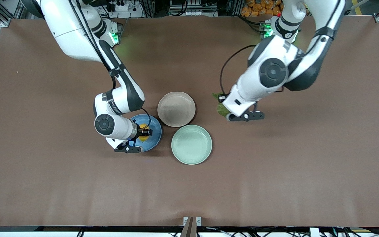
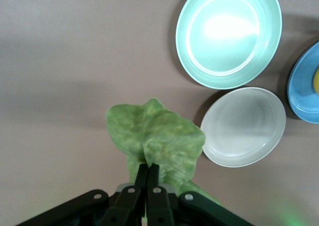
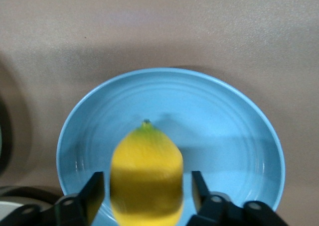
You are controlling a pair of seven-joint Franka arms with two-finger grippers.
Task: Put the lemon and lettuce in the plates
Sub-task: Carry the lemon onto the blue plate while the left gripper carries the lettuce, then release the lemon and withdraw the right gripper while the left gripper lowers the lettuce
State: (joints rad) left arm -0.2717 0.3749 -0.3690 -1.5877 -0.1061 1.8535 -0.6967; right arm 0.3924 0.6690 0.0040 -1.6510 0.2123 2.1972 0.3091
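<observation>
Yellow lemon (image 3: 146, 178) sits between the right gripper's (image 1: 142, 132) parted fingers, clear of both pads, over the blue plate (image 3: 219, 131) at lower centre. Left gripper (image 2: 147, 173) pinches the lettuce (image 2: 157, 136); beige plate (image 2: 244, 126) lies right of it, nearest this arm

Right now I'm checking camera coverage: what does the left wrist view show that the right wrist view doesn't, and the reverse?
Only the left wrist view shows the lettuce pinched in the shut left gripper above bare table, plus most of the beige and mint plates, both empty. Only the right wrist view shows the right gripper, its fingers standing apart from the lemon's sides. Both show the blue plate with the lemon over it and the brown table.
</observation>
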